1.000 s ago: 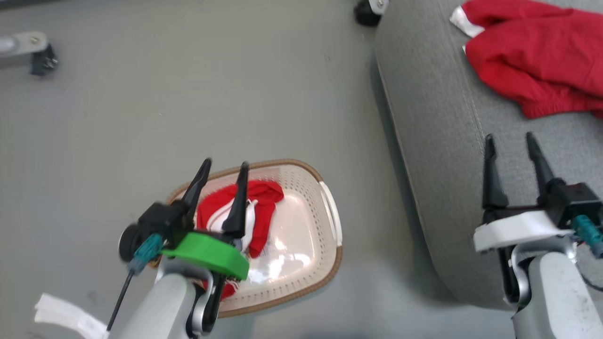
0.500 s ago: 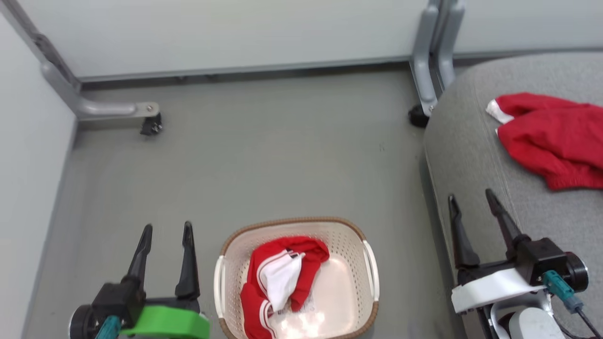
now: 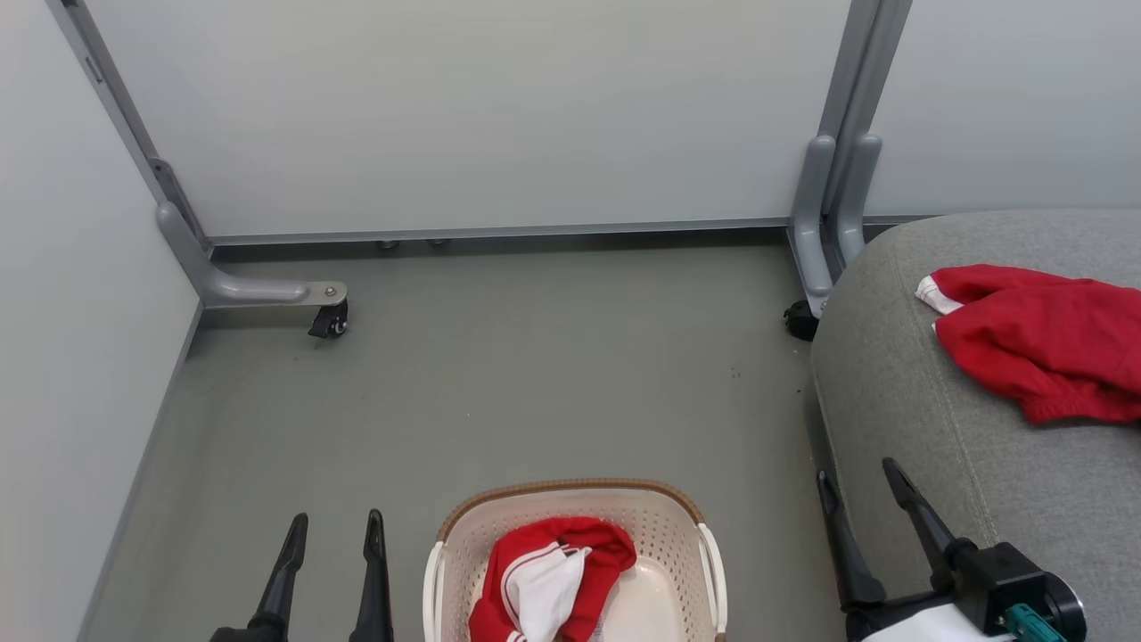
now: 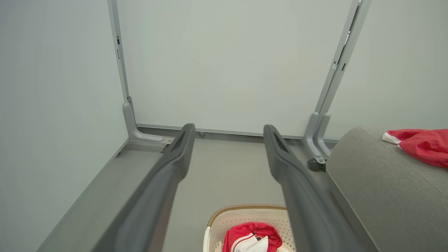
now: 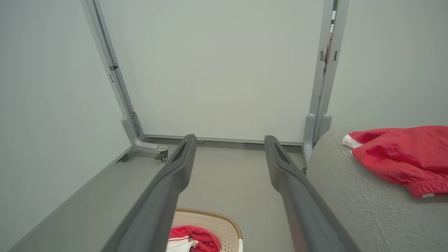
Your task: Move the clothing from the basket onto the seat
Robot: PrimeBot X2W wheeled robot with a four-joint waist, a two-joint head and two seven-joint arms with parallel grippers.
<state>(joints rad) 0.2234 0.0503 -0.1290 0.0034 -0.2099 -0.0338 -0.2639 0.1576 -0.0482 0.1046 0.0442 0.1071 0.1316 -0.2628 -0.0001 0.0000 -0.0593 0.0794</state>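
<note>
On the head view's dial, nearest at 7 o'clock, the left gripper point(image 3: 337, 519) stands over the grey floor point(image 3: 535, 374) with its two dark fingers spread wide and nothing between them. It is just beside the basket point(image 3: 570, 487) but apart from it. The basket sits on the floor at 6 o'clock, a cream perforated tub with a brown rim and white side handles, its near part cut off by the frame edge. Inside it lies the red jersey point(image 3: 595, 546), bunched toward the tub's left half with a white panel and thin stripes turned up; the pale bottom to its right is bare. At 5 o'clock the right gripper point(image 3: 856, 471) is equally wide open and holds nothing, its fingers rising along the rounded edge of the seat point(image 3: 900, 419). The seat, a large grey woven cushion, takes up the 3 to 4 o'clock side. On it at 3 o'clock lie the red shorts point(image 3: 1043, 343), crumpled, with a white hem showing at their left end, well apart from the basket. Farther off, a caster foot point(image 3: 330, 321) stands at 9 o'clock, a grey post point(image 3: 833, 214) at 2 o'clock, and pale wall panels point(image 3: 490, 116) close the scene at 12 o'clock.
</note>
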